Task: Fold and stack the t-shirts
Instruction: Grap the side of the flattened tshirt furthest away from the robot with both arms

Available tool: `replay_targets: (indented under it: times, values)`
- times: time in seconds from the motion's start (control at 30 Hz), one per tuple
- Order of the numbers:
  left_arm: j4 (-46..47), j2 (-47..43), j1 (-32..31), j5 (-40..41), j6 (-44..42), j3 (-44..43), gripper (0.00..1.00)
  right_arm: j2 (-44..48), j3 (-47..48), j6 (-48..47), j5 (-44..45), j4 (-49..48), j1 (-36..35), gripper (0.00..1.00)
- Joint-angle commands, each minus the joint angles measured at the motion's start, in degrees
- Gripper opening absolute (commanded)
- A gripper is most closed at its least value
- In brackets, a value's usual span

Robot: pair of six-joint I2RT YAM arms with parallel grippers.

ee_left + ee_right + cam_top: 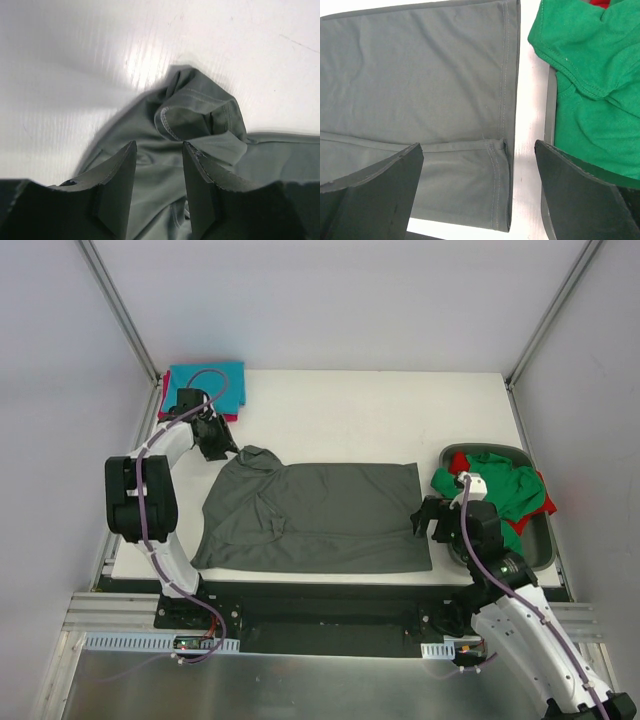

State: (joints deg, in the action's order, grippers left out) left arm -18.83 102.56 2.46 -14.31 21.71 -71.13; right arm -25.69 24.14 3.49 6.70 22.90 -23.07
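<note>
- Teal t-shirt [212, 380], crimson-pink t-shirt [164, 396]: were found stacked, far left.
- Dark grey t-shirt [320, 515]: was spread mid-tabletop [350, 410], not yet folded.
- Green t-shirt [500, 490], red t-shirt [458, 462]: were left in the tub [540, 550], right.
- Left pincer [159, 145]: was half closed over grey cloth, and any hold could not be told. Right pincer [479, 150]: was gaping, empty.

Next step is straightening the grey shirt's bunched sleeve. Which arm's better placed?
Left. The left tool sits right over the bunched sleeve of the dark grey t-shirt; the right tool is at the opposite hem, beside the tub.
</note>
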Motion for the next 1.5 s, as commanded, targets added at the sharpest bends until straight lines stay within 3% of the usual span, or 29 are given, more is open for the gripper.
replay_targets:
  times: [0.0, 0.17, 0.53, 0.97, 1.13, 1.3, 1.47]
  values:
    - [-1.56, 3.16, 0.27, -1.07, -5.72, -4.71, 0.41, -1.2, 0.2, -0.85, 1.03, -1.89, 0.22, 0.96]
    - [-1.12, 7.38, 0.26, -6.95, -9.05, -6.56, 0.4, -1.47, -0.15, -0.67, 1.21, -2.24, 0.22, 0.96]
    - [-0.95, 11.43, 0.0, -7.41, -8.27, -8.49, 0.34, -2.34, -0.15, -0.59, 0.51, -2.5, 0.22, 0.96]
    - [-0.94, 10.47, -7.56, 13.5, -6.69, -9.64, 0.32, -2.96, -0.41, -0.5, 0.16, -2.68, 0.13, 0.96]
    - [-0.95, 10.47, -7.56, 13.95, -6.6, -9.81, 0.26, -3.31, -0.41, -0.5, 0.51, -2.68, 0.22, 0.96]
    - [-0.95, 8.71, -7.56, 20.97, -5.54, -8.41, 0.26, -3.93, -0.41, -0.41, 0.33, -2.68, 0.22, 0.96]
    - [-0.86, 8.44, -7.56, 22.13, -5.19, -8.23, 0.26, -4.54, -0.41, -0.32, 0.51, -2.77, 0.22, 0.96]
